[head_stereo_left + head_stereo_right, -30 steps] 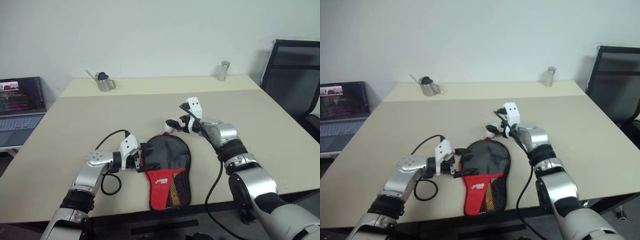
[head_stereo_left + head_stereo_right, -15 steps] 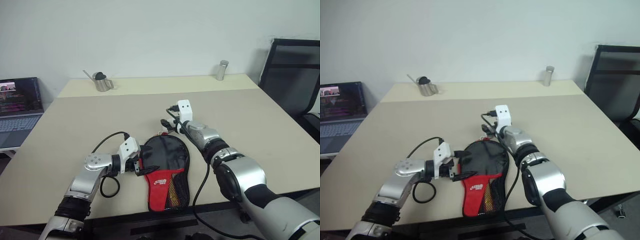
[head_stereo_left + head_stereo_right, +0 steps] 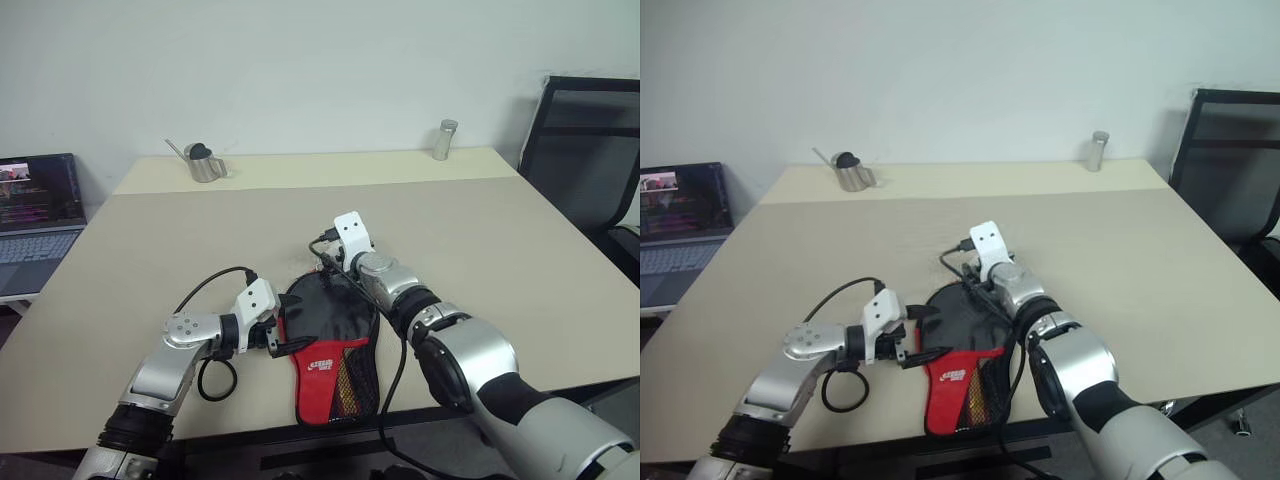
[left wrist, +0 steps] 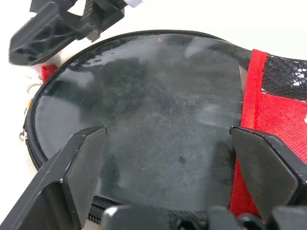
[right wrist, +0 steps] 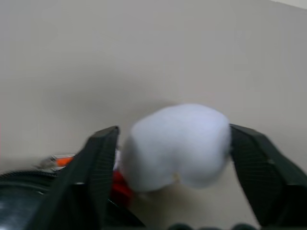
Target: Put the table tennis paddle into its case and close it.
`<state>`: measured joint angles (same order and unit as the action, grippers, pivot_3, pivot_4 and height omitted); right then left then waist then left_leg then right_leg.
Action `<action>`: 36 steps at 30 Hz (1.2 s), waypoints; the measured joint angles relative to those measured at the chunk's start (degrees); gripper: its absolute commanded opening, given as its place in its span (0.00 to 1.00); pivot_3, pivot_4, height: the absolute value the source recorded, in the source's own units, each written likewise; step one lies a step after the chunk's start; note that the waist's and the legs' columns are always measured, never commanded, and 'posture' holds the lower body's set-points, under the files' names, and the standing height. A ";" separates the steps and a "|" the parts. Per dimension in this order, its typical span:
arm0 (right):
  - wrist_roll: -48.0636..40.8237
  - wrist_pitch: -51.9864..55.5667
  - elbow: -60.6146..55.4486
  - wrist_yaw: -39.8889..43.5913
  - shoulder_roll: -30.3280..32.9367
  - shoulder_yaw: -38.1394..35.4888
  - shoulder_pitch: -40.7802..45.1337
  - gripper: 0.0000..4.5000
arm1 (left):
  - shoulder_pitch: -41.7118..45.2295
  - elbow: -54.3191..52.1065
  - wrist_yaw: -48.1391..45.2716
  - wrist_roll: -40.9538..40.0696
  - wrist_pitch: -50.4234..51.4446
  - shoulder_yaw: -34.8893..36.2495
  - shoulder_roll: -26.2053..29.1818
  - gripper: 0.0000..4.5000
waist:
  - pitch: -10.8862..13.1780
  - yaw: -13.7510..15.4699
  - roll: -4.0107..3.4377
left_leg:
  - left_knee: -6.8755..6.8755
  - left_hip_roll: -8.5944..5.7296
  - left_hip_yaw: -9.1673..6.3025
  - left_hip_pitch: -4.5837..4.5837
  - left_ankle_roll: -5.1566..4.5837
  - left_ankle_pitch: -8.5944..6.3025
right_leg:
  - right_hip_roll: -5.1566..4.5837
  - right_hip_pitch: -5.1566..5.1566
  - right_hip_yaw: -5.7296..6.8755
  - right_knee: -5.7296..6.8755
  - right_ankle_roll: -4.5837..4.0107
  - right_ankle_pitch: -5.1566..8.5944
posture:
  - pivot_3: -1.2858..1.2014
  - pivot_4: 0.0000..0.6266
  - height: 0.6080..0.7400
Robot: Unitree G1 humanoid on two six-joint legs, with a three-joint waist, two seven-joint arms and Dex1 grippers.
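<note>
The case (image 3: 335, 325), black with a red lower part and mesh pocket, lies flat on the table (image 3: 520, 240) near its front edge. Its glossy black top and zip edge show in the left wrist view (image 4: 158, 110). My left gripper (image 3: 288, 330) is open at the case's left edge, fingers (image 4: 79, 163) spread over the black part. At the case's far rounded end is my right gripper (image 3: 326, 263). The white duck charm (image 5: 175, 143) sits between its fingers (image 5: 103, 163), which stand apart on either side of it. The paddle is hidden.
A small metal watering can (image 3: 205, 163) and a metal cylinder (image 3: 443, 140) stand at the table's far edge. A laptop (image 3: 35, 215) is off to the left, and a black chair (image 3: 590, 150) to the right. A black cable (image 3: 215, 375) loops beside my left wrist.
My right gripper has moved left and down to the case's far end, rolled, and its fingers have narrowed around the charm. The left gripper has stayed at the case's edge.
</note>
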<state>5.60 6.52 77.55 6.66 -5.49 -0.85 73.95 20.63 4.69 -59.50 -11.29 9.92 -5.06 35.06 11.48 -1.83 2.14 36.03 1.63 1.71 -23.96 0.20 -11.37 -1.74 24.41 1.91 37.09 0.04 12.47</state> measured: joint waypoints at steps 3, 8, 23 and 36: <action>0.55 -0.05 0.00 -0.53 -0.17 0.10 -0.36 0.41 | 0.01 0.00 -0.01 0.00 0.03 -0.07 -0.02 1.00 | 0.00 -0.04 0.00 | 0.00 0.01 0.01 0.01 0.00 0.00 | 0.01 0.00 -0.01 0.01 0.00 0.00 | 0.52 0.24 1.00; 1.15 -0.08 -0.04 -0.49 -0.66 0.06 -0.40 0.08 | 0.68 0.06 -0.24 0.03 -0.08 -0.84 -0.59 1.00 | -0.01 -0.01 0.01 | 0.01 0.01 -0.01 0.04 0.00 0.00 | 0.02 -0.03 0.01 0.02 0.02 0.01 | 0.52 0.24 1.00; -1.53 0.46 -0.38 1.80 1.14 -2.83 -0.68 0.00 | 13.24 23.98 -3.61 2.86 -12.96 -4.73 -8.38 1.00 | -0.11 0.08 0.02 | 0.05 0.01 0.00 0.19 0.00 0.01 | 0.13 -0.21 0.03 0.02 0.05 0.02 | 0.52 0.24 1.00; -3.37 3.66 -5.42 5.82 10.29 -3.99 -3.69 0.00 | 17.38 36.25 -5.24 3.02 -21.65 -5.58 -10.81 1.00 | -1.01 0.52 -0.53 | 0.09 -0.09 0.04 0.26 -0.02 0.02 | 0.25 -0.36 0.04 0.02 0.18 0.09 | 0.52 0.24 1.00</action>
<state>2.24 10.19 72.13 12.48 4.80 -4.84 70.25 38.01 40.94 -64.74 -8.28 -11.73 -10.64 24.25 10.47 -1.31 1.61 36.12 1.54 1.74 -23.70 0.18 -11.36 -1.50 24.05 1.95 37.10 0.22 12.56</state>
